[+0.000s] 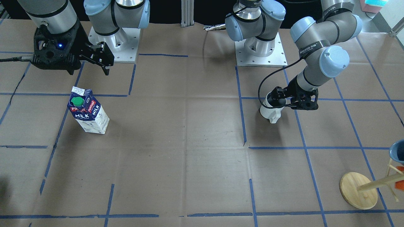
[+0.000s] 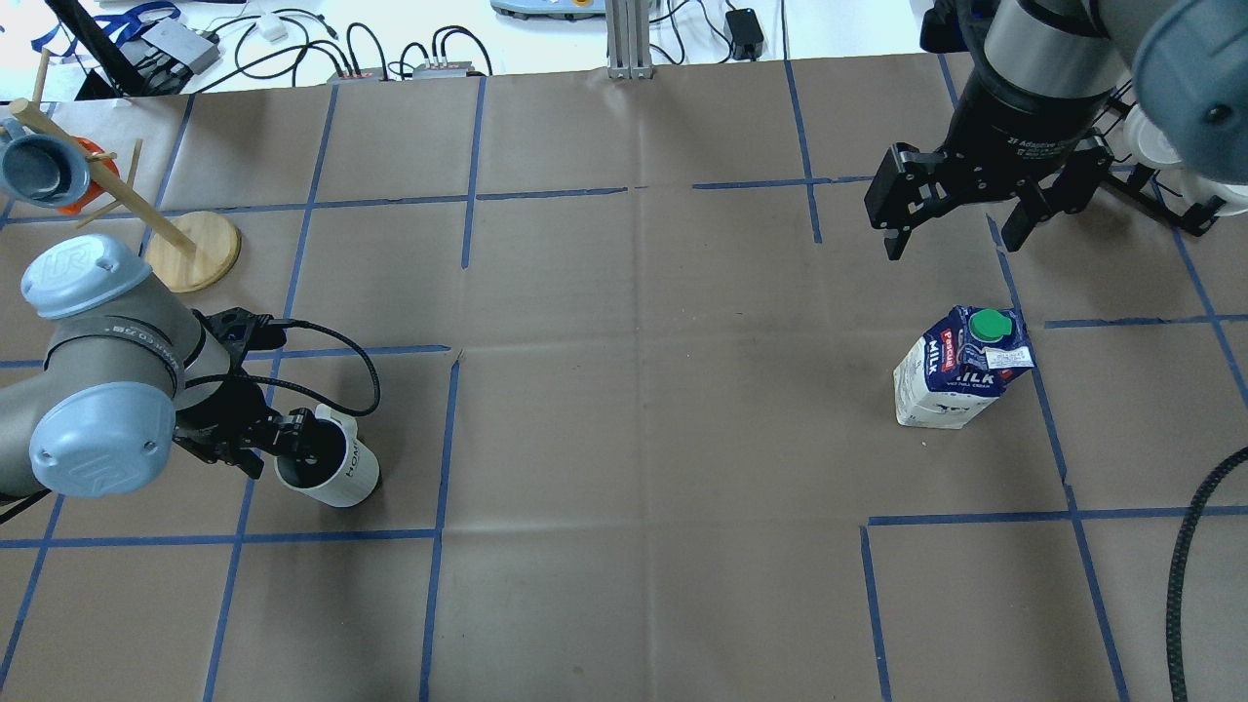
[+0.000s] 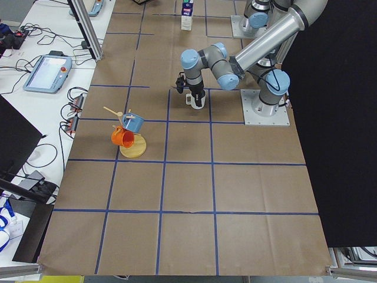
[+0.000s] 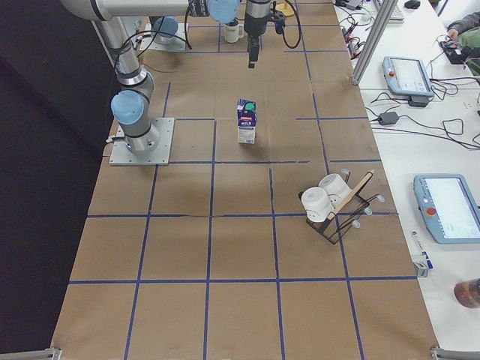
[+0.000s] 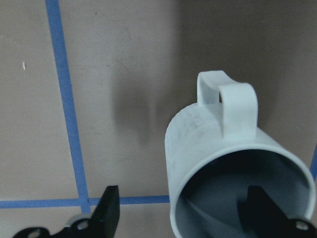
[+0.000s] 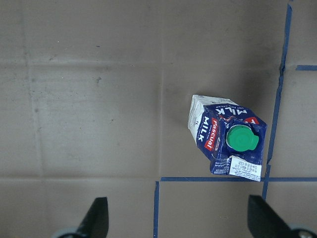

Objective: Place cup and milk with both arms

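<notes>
My left pincer (image 2: 283,453) is down at the cup (image 2: 341,473), which stands on the brown paper table (image 2: 634,390). Its jaws are spread wide and straddle the cup's wall. One fingertip (image 5: 256,203) dips into the dark inside of the cup. The other stands outside, clear of the white wall, with bare paper showing between them. I cannot tell whether the inner finger touches the wall. The cup's loop handle (image 5: 233,106) sticks out on the side away from my wrist, free of both fingers.

My right pincer (image 2: 951,234) hangs above the table with its jaws wide apart and nothing between them. The milk (image 2: 960,375) stands upright on the paper below and ahead of it, well apart from both fingertips and not between them. In the right wrist view it sits closer to the right-hand finger, with its green cap (image 6: 240,139) facing up at me.

A wooden mug stand (image 2: 190,249) sits well apart from my left pincer, on the side away from my elbow.
</notes>
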`<move>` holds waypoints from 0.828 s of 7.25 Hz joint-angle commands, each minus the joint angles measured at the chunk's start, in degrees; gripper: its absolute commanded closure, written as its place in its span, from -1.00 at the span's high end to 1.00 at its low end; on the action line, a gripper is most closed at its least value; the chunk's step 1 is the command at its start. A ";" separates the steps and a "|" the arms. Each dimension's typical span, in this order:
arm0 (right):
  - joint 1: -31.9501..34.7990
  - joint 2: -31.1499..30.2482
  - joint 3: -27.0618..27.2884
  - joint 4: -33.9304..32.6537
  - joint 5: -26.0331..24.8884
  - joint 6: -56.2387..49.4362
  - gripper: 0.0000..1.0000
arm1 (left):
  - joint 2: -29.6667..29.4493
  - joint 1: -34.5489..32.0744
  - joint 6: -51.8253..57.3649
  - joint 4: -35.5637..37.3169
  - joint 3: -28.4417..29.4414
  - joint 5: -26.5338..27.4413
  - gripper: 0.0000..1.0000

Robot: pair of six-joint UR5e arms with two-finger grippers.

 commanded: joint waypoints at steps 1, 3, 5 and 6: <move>0.04 -0.02 0.00 0.00 0.09 0.00 1.00 | -0.08 0.00 -0.40 0.42 -0.11 0.86 -1.00; 0.04 -0.11 0.00 0.00 0.09 0.00 1.00 | -0.17 -0.61 -1.88 0.69 2.42 0.59 -1.00; 0.13 -0.20 0.09 0.00 0.09 0.00 1.00 | -5.57 -7.24 -6.60 -0.36 15.38 -3.54 -1.00; 0.04 -0.20 0.09 0.00 0.09 0.00 1.00 | -10.14 -12.86 -13.08 -0.28 21.63 -3.89 -1.00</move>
